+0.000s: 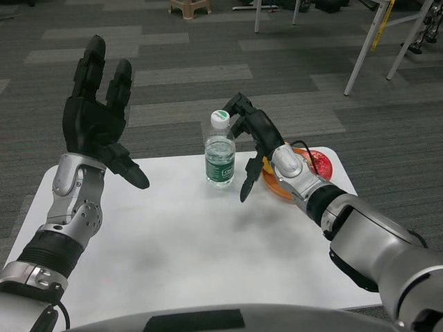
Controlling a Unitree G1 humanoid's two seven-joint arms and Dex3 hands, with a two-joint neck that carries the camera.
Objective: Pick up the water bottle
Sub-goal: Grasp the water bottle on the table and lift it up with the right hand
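A small clear water bottle (220,155) with a white cap and a green label stands upright near the far edge of the white table (173,235). My right hand (250,142) is just to the bottle's right, fingers spread apart, with its fingertips right at the bottle's cap and neck. It holds nothing. My left hand (100,114) is raised above the table's left side, palm facing forward and fingers apart, well away from the bottle.
An orange plate (320,166) with something red on it sits at the table's far right, partly hidden behind my right wrist. White frame legs (374,41) and a stool stand on the grey carpet beyond the table.
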